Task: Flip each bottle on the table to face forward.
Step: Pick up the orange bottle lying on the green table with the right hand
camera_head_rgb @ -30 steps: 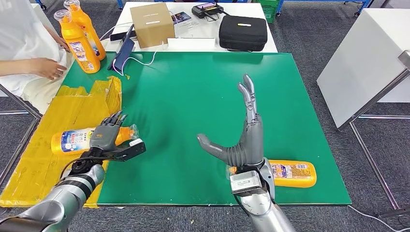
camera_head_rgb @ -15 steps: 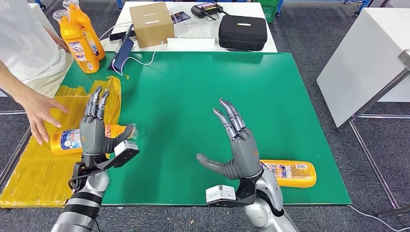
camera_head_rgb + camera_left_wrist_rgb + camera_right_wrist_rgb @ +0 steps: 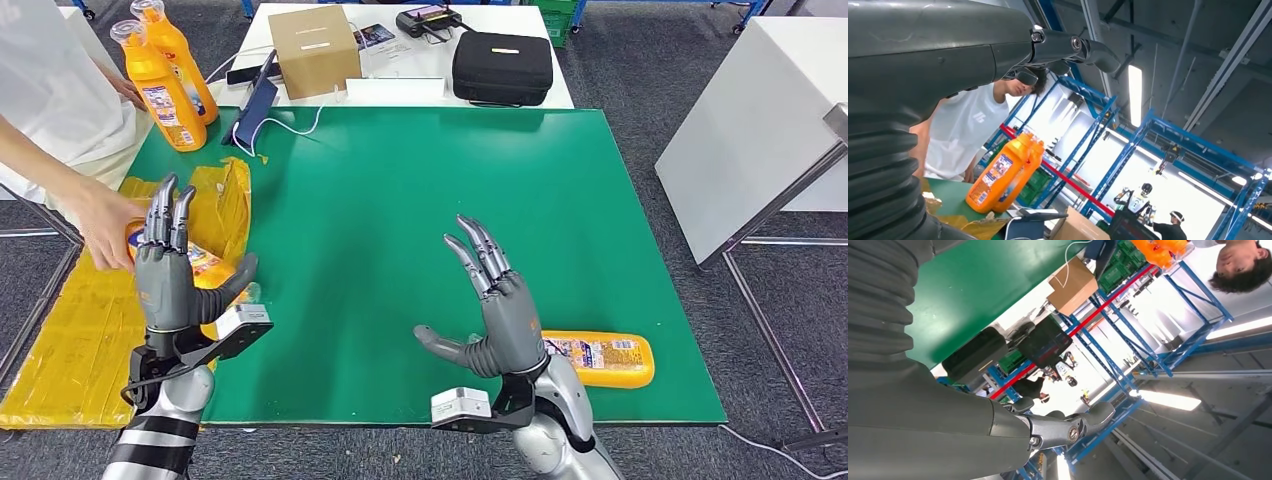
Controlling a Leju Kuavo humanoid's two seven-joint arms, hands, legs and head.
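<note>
Two orange bottles (image 3: 165,70) stand upright at the table's far left corner; the left wrist view catches them too (image 3: 1003,175). A third orange bottle (image 3: 600,358) lies on its side near the front edge, just right of my right hand (image 3: 497,312), which is raised with fingers spread and holds nothing. My left hand (image 3: 172,270) is also raised, fingers apart, empty. Behind it a fourth bottle (image 3: 205,265) lies on the yellow sheet (image 3: 90,330), and a person's hand (image 3: 105,225) grips its far end.
A person in a white shirt (image 3: 45,90) stands at the left edge of the green table (image 3: 400,200). On the white table beyond sit a cardboard box (image 3: 313,48), a black case (image 3: 502,67) and cables. A white table (image 3: 760,120) stands to the right.
The person's hand has reached the lying bottle on the yellow sheet and lifted its end. My left hand rose and shifted left. My right hand lowered slightly.
</note>
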